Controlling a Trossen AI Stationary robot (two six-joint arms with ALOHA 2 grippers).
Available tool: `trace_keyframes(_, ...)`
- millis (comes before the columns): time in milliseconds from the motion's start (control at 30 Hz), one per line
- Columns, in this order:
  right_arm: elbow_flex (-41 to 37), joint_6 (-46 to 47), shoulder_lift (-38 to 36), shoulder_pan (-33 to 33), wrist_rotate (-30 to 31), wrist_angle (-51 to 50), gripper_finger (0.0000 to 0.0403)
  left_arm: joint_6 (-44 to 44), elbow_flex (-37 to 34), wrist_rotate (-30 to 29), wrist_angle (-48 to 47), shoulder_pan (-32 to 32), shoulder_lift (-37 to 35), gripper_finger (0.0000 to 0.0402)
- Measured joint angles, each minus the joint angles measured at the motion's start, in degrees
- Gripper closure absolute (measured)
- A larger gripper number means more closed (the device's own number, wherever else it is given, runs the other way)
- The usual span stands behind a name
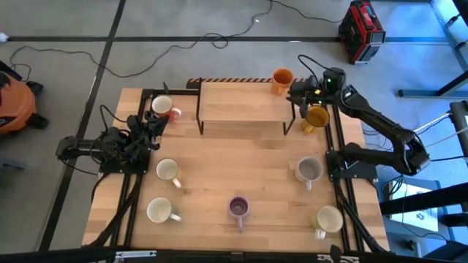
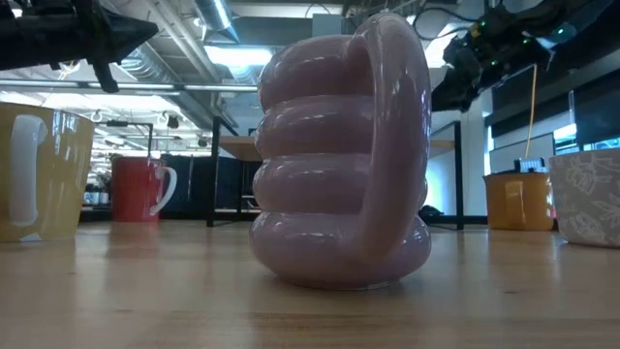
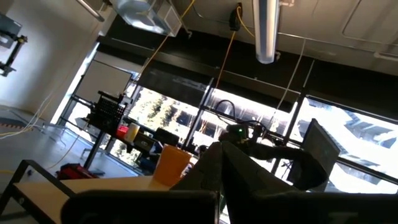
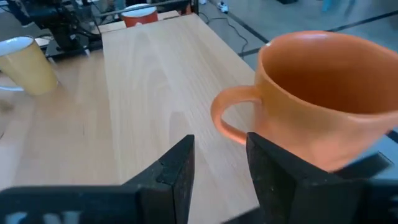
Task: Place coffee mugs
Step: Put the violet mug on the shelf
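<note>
The orange mug [image 1: 281, 80] [image 4: 323, 93] stands upright on the far right corner of the raised wooden shelf [image 1: 241, 102]. My right gripper [image 1: 301, 92] [image 4: 221, 171] is open, level with the mug on its right side, with the handle [image 4: 225, 118] just past its fingertips. The mustard mug [image 1: 316, 117] stands on the table below it. My left gripper [image 1: 151, 128] [image 3: 219, 155] is shut and rests at the table's left side near the red-orange mug [image 1: 164, 108]. The purple mug [image 1: 238, 208] [image 2: 339, 155], the grey mug [image 1: 308, 170] and three pale mugs [image 1: 168, 170] [image 1: 159, 211] [image 1: 327, 218] stand on the table. My right gripper has one finger [image 4: 277, 177] in front of the orange mug's wall [image 4: 311, 137], beside the handle. I cannot tell whether it touches the mug. The handle is not between the fingers. The mug stands upright on the shelf.
The shelf stands on thin black legs [image 1: 199, 120] at the table's far middle, and most of its top is bare. Black frame rails [image 1: 340, 168] run along both table sides. A red case [image 1: 362, 29] and cables lie on the floor beyond.
</note>
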Motion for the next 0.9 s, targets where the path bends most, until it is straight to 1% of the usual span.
trace_keyframes(200,0.0,5.9,-5.9,0.7,0.6,-2.3,0.0267,0.0,0.0,-0.1,0.7,0.0,0.0,0.0401)
trace_keyframes(267,0.0,7.6,-7.9,2.0,1.4,-2.3,0.0267,-0.3,0.0,-0.2,0.7,0.0,0.0,0.0401)
trace_keyframes(400,0.0,10.3,-11.2,6.1,3.8,-2.2,0.0267,-4.0,0.0,-0.6,3.0,0.0,0.0,0.0401)
trace_keyframes(500,0.0,14.4,-12.5,10.6,5.3,-2.2,0.0267,-4.6,0.0,-0.2,5.3,0.0,0.0,0.0401)
trace_keyframes(567,0.0,17.4,-13.2,14.0,7.6,-2.2,0.0267,-4.7,0.0,0.7,5.7,0.0,0.0,0.0401)
trace_keyframes(767,0.0,21.3,-13.1,26.4,13.5,0.1,0.0267,-6.0,0.0,1.6,5.6,0.0,0.0,0.0400)
trace_keyframes(900,0.0,23.3,-12.6,34.5,18.7,2.8,0.0267,-4.7,0.0,4.3,5.0,0.0,0.0,0.0379)
